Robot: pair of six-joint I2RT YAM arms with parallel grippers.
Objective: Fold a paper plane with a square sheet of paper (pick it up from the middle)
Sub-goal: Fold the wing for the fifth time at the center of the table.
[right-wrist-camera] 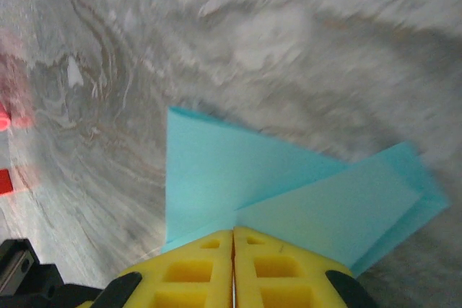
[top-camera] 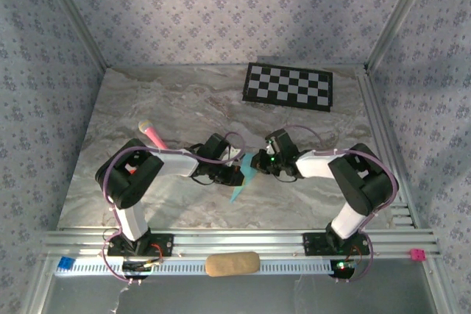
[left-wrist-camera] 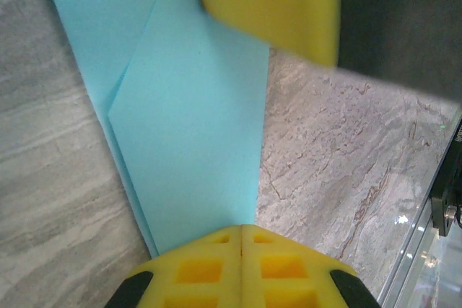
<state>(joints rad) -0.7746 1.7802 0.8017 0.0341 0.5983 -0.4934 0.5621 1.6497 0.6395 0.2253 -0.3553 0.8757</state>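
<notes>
The light blue paper (top-camera: 241, 180) is a folded, narrow pointed shape between my two grippers at mid-table, its tip pointing toward the near edge. My left gripper (top-camera: 235, 171) is shut on it. In the left wrist view the paper (left-wrist-camera: 191, 128) shows a diagonal crease and runs into the shut yellow jaws (left-wrist-camera: 240, 230). My right gripper (top-camera: 259, 164) is shut but empty, sliding over the paper. The right wrist view has overlapping folded layers of the paper (right-wrist-camera: 289, 185) under its shut jaws (right-wrist-camera: 232, 233). One yellow pad (left-wrist-camera: 274, 5) of the right gripper rests on the paper in the left wrist view.
A pink marker pen (top-camera: 152, 134) lies on the marble table behind the left arm. The black-and-white checkerboard mat (top-camera: 288, 86) is at the back right. A tan pad (top-camera: 232, 263) sits on the front rail between the arm bases.
</notes>
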